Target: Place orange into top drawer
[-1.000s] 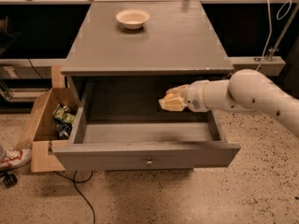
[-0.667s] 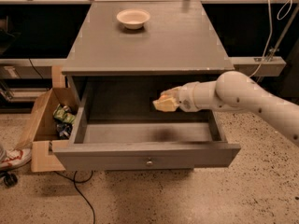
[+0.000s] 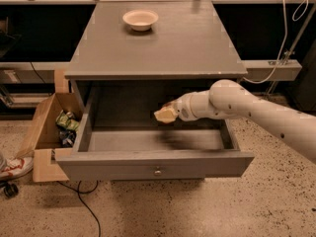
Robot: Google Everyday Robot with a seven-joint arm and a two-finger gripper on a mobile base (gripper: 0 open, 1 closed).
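Note:
The top drawer (image 3: 123, 163) of the grey cabinet is pulled fully open, and its floor is bare and in shadow. My gripper (image 3: 164, 115), pale cream at the end of the white arm, reaches in from the right and hangs over the middle of the drawer, just below the cabinet top. It is opening around the orange (image 3: 169, 105). Only a small orange-toned patch of the fruit shows at the top of the gripper, and the rest is hidden.
A shallow cream-white bowl (image 3: 140, 19) sits at the back of the cabinet top (image 3: 187, 43). A brown cardboard box (image 3: 44, 127) with green packets stands to the left of the drawer. A black cable (image 3: 84, 204) and a shoe (image 3: 12, 166) lie on the speckled floor.
My arm has moved to the left, carrying the gripper from the drawer's right side to above its middle. The drawer and the bowl have not moved.

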